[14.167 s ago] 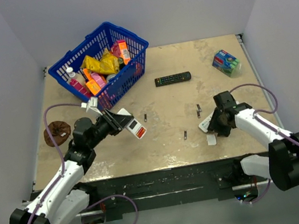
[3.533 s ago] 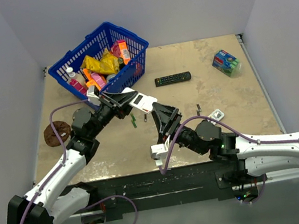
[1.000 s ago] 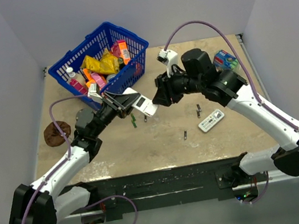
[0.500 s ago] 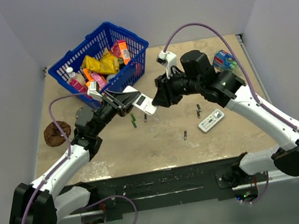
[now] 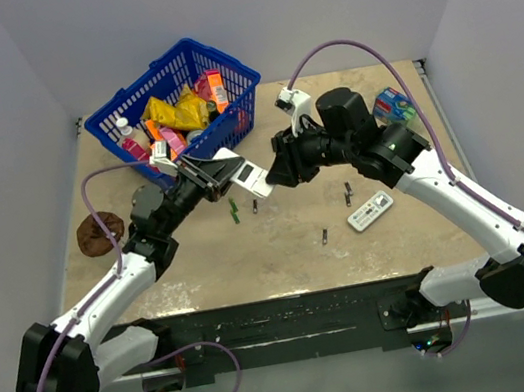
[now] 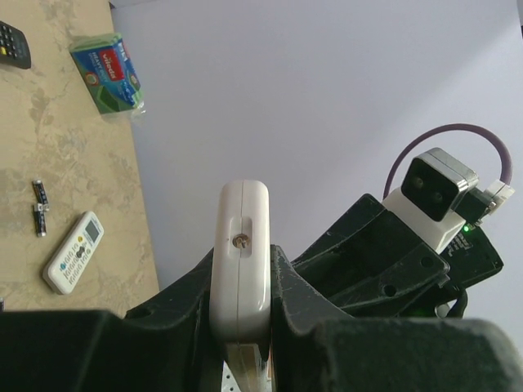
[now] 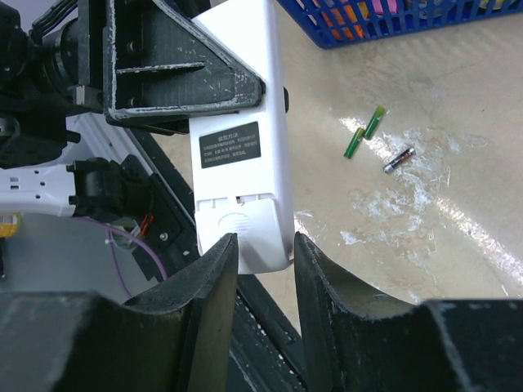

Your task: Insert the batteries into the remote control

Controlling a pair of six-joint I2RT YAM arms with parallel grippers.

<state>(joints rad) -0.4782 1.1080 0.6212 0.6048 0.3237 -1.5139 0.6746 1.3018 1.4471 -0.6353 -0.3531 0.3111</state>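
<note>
The remote control [image 7: 241, 98] isn't on the worktop [image 5: 253, 258] at all. It's up in the air just in front of the blue basket [image 5: 222, 142], and the left pincer [image 6: 243, 273] has it clamped tight by one end, a finger pressed on each side. Its back faces the right wrist camera, so you can see the black label and the battery cover. The free end pokes out away from the basket, straight at the right pincer [image 7: 265, 245]. That one is partly open, with its two fingers sitting on either side of the remote's tip. The tip lines up with the gap between them, but honestly I can't tell if they're actually squeezing it or just flanking it. Two red batteries are in the remote, under its cover, and the others are all down on the worktop. A green pair and a dark one lie right below the remote, in front of the basket. A few more dark ones sit further out from the basket, near the white remote with grey buttons [image 5: 370, 210]. None of them is in either pincer.
</note>
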